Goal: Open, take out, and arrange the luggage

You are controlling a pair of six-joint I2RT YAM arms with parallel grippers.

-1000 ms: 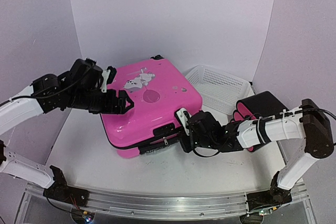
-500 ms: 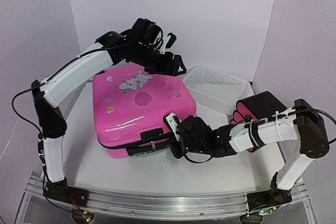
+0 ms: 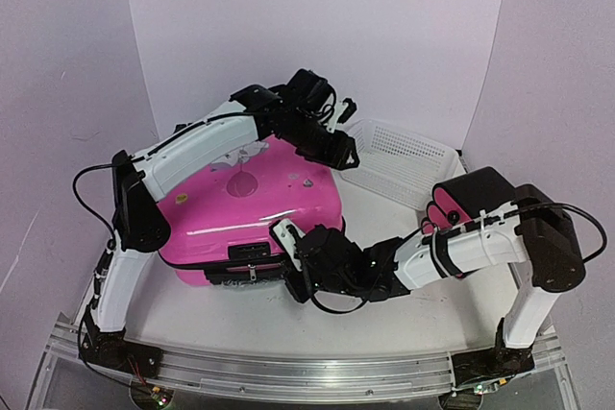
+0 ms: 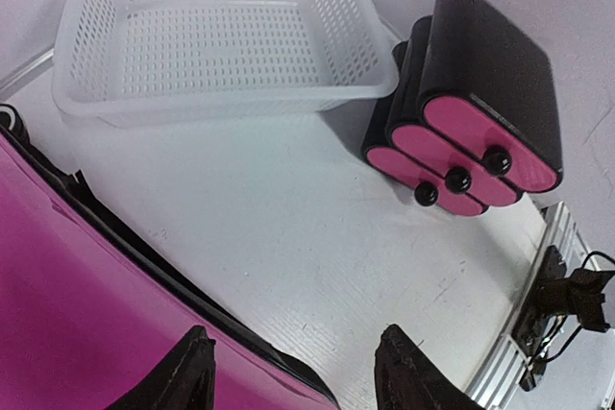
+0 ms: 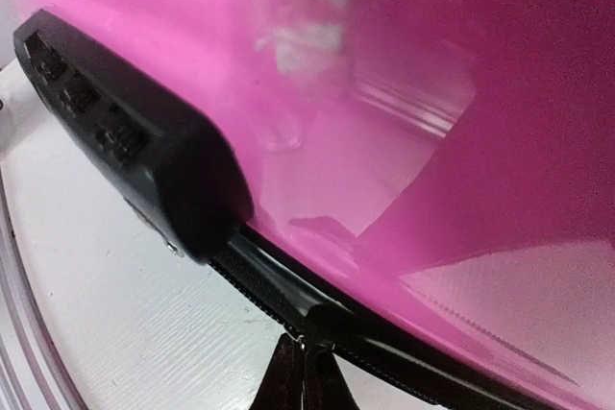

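Counter (image 3: 288,333): white. Luggage (image 3: 259,208): pink hard shell, lying flat with lid down, left of centre on the counter, black zip trim facing the arms. Mesh basket (image 3: 399,156): white, at far right. Stacked black cases (image 4: 490,55): pink ends, near the basket. Left fingers (image 4: 197,376): apart, empty, over the luggage's far right corner. Right fingers (image 5: 288,376): pressed together at the front zip trim.

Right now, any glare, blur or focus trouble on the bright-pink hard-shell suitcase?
Top external: sharp, one white glare streak near the front edge of the bright-pink hard-shell suitcase. Right wrist: too close, shell a blurred smear of reflections; only the black zip trim reads crisp. Left wrist: clean, white mesh plastic basket and stacked black pink-ended cases in focus.
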